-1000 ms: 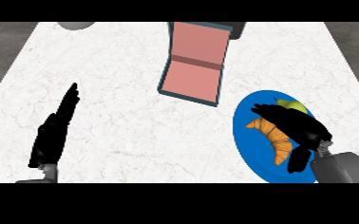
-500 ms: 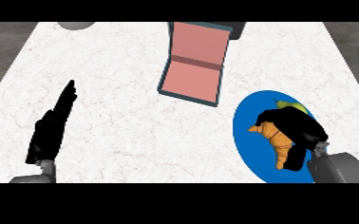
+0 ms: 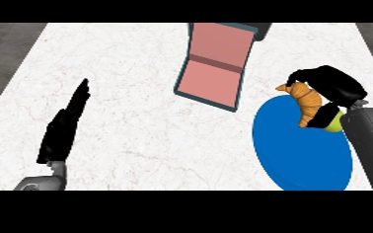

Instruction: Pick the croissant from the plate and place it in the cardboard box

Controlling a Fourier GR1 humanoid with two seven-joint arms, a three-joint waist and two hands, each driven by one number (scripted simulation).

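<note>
Right robot hand (image 3: 329, 85), at right of frame: fingers curled round the croissant (image 3: 307, 102), clamped on it. Croissant sits at the upper edge of the plate (image 3: 299, 153), its top end poking out past the rim toward upper left; whether it is lifted clear or touching the plate cannot be told. A yellow-green item (image 3: 334, 123) shows just below the hand, partly hidden, on the plate's right side.

Plate: blue, lower right of frame, on the white counter (image 3: 138, 123).

Box (image 3: 212, 64): upper centre, open, pink inside w/ dark rim, lid flap raised at the far end. It lies near the plate's upper-left side, not touching. Nothing inside it.

Left robot hand (image 3: 64, 128): lower left of frame, fingers straight and together, pointing up-frame, holding nothing, well apart from box and plate.
</note>
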